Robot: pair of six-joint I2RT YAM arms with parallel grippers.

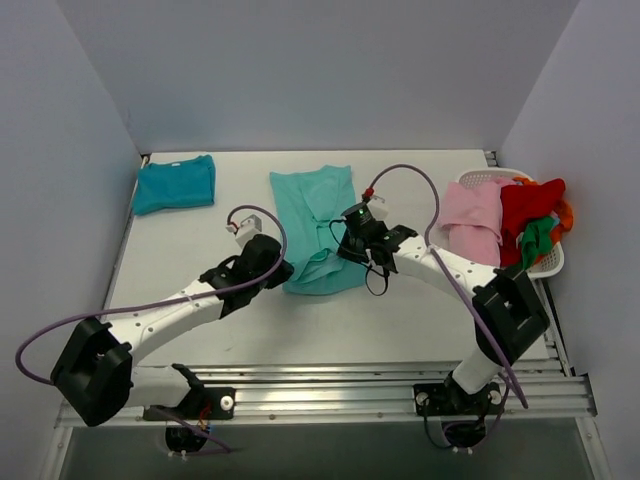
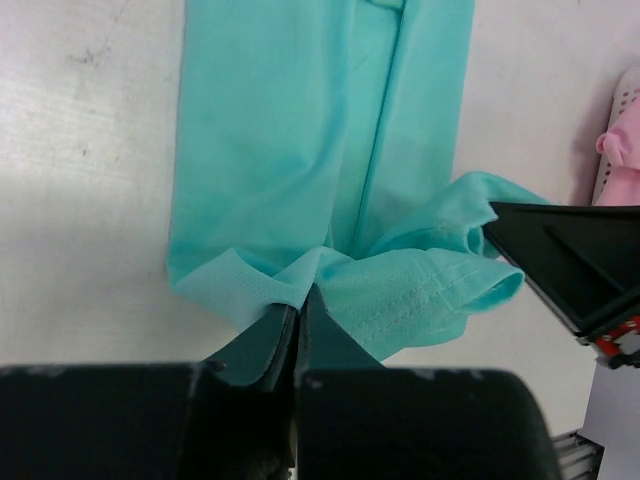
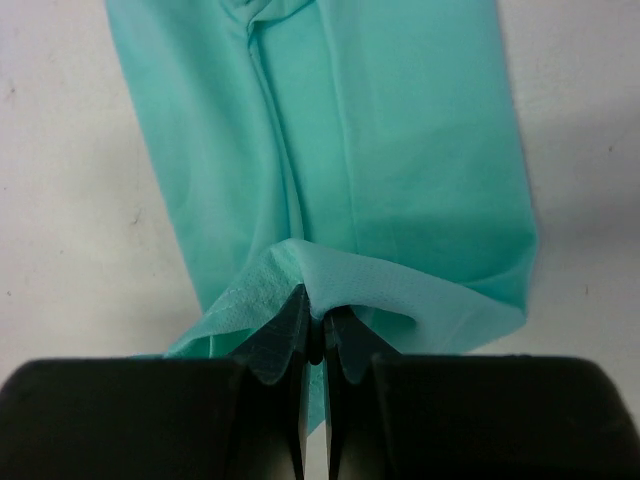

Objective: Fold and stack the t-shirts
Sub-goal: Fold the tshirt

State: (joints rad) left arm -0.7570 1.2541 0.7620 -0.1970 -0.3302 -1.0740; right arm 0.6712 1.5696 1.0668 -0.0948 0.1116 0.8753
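The light turquoise t-shirt [image 1: 312, 210] lies lengthwise at the table's middle, folded into a long strip. My left gripper [image 1: 281, 270] is shut on its near left hem corner; in the left wrist view the left gripper [image 2: 300, 300] pinches the t-shirt [image 2: 300, 150]. My right gripper [image 1: 347, 250] is shut on the near right hem; in the right wrist view the right gripper [image 3: 318, 318] pinches the t-shirt [image 3: 380, 150]. The near hem is raised and bunched between the grippers. The darker teal-blue t-shirt [image 1: 175, 184] lies folded at the far left.
A white basket [image 1: 545, 262] at the far right holds a pink garment [image 1: 472, 215], a red one [image 1: 528, 205] and a green one [image 1: 535, 240]. The basket edge shows in the left wrist view [image 2: 622, 110]. Grey walls enclose the table.
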